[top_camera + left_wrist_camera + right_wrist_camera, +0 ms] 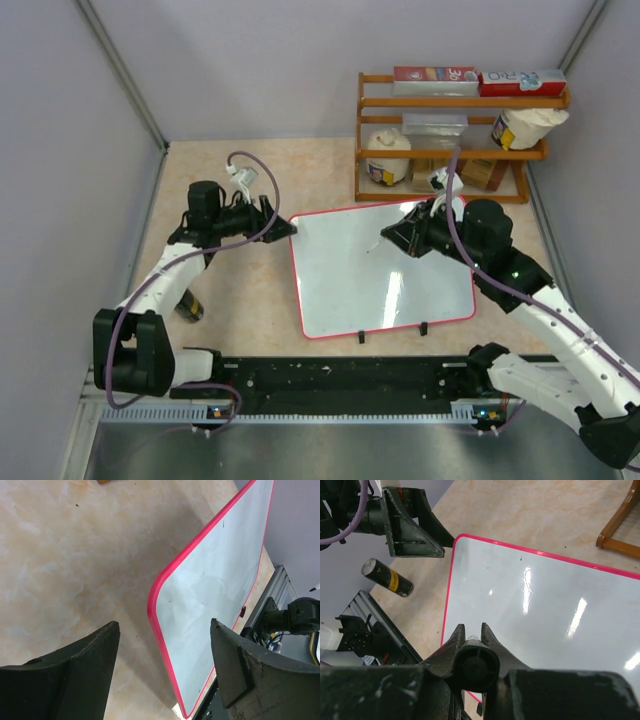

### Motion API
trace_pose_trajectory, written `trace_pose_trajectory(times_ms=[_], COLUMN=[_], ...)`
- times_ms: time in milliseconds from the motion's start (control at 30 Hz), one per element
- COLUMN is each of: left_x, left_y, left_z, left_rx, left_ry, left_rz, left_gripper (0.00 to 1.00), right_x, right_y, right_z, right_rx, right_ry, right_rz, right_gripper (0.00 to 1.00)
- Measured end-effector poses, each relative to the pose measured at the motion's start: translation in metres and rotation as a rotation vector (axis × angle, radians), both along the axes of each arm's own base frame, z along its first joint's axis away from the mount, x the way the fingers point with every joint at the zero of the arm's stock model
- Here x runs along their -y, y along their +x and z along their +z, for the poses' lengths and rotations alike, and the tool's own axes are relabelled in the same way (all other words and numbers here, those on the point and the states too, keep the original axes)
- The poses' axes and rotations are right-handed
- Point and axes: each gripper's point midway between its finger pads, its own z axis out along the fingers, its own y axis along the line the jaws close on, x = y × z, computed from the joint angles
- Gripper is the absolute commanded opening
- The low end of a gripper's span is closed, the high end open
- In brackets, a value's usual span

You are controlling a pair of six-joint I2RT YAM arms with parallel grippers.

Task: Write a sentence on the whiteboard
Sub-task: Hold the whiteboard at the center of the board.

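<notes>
Two arms reach in over the table from its near edge. Near the left edge we see a black can with a yellow band standing upright beside the left arm. Further in, the left gripper sits at the far left corner of the whiteboard, its fingers standing well apart. From its own wrist camera the red corner lies ahead of and between them, touching neither. The whiteboard stands tilted in the middle of the table, turned slightly, with its two small black feet along its near edge. We see a glossy surface with light reflections and a few tiny dark specks. Over the far right part of the board, the right gripper has its fingers clamped together on a pen, whose round black end faces the wrist camera. We cannot tell whether the pen's tip touches the board. At the far right corner of the table stands a wooden shelf holding boxes and white jars.
</notes>
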Motion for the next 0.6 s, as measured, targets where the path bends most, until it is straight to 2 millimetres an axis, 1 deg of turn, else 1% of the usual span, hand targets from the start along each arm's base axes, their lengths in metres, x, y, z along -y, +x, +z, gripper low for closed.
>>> trace_pose_trajectory(times_ms=[167,300,400,500,600], left_x=[-0.002,0.002,0.005,0.007,0.011], left_y=[-0.001,-0.004,-0.006,-0.006,-0.006], left_z=[-0.003,-0.006,-0.011,-0.015,-0.018], left_rx=[-0.018,-0.04,-0.071,-0.085,-0.094], left_ry=[-0.004,-0.034,-0.054,-0.063,-0.074], left_rz=[0.013,-0.011,-0.036,-0.05,-0.072], left_gripper=[0.76,0.76,0.75,0.75,0.74], right_x=[-0.002,-0.005,-0.008,-0.014,-0.025], right_y=[0.004,0.008,0.014,0.02,0.022], right_z=[0.005,0.006,0.005,0.004,0.001], right_rx=[0.02,0.031,0.033,0.032,0.035], right_ry=[0.011,0.017,0.015,0.011,0.008], right_rz=[0.001,-0.002,-0.005,-0.004,0.012], right_gripper=[0.0,0.0,0.0,0.0,0.0])
